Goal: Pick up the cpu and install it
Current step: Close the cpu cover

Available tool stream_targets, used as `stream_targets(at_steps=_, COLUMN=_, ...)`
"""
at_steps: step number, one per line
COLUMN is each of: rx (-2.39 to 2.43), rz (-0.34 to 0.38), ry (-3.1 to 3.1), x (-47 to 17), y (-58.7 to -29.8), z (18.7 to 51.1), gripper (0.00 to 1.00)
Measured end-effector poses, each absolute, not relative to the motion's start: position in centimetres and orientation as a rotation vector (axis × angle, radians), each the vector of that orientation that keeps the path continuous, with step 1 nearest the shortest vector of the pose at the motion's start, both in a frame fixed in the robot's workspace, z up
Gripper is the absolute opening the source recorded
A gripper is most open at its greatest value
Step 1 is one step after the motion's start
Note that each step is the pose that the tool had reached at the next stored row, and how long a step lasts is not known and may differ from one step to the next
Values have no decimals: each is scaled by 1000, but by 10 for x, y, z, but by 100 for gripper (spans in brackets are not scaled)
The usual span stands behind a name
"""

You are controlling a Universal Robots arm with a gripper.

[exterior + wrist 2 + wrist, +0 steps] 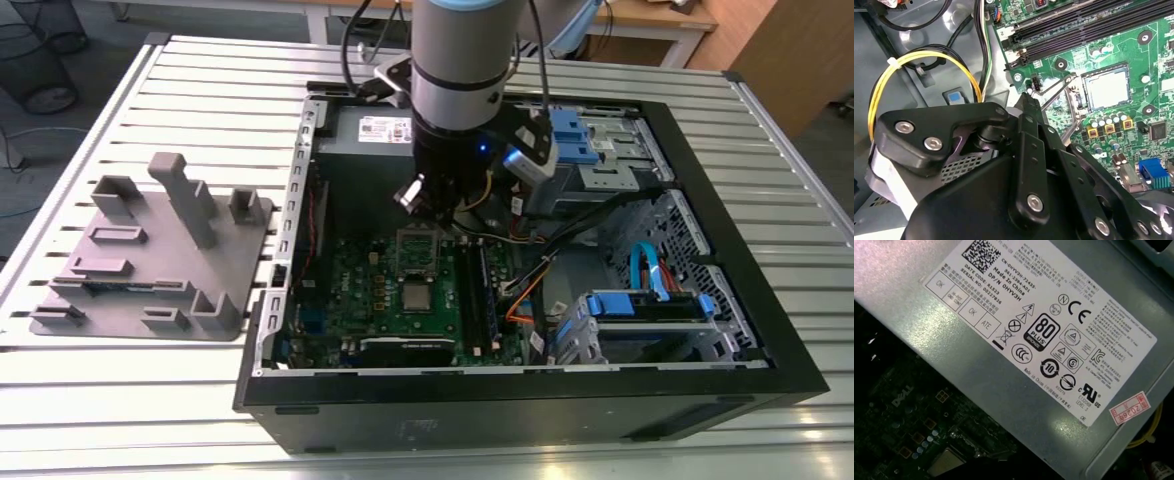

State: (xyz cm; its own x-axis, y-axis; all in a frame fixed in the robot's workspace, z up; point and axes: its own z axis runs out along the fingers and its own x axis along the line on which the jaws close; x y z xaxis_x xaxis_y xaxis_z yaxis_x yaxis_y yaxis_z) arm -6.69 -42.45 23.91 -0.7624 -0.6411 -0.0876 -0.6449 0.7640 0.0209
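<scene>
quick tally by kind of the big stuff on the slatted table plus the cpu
computer case: 1
grey tray with posts: 1
cpu, seated in the socket on the green board: 1
total: 3

white certification label [1039, 330] on grey power supply [979, 385], small red sticker [1128, 408]

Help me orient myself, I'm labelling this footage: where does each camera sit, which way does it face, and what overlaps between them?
Exterior view: off the arm, above, looking down at the open computer case on a slatted table, a grey tray at the exterior view's left; the arm reaches into the case.
Second wrist view: on the arm, looking past the black hand at the green board and the cpu in its socket.
First wrist view: on the arm, facing the power supply's labelled side; board below.
Shared: the cpu appears in both wrist views.
</scene>
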Motion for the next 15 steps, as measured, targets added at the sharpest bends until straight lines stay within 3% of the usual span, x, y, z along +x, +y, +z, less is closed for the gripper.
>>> stream_targets(at_steps=15, rx=-1051, rz=77, ry=2878, x=-67, y=-432, z=240, gripper=11)
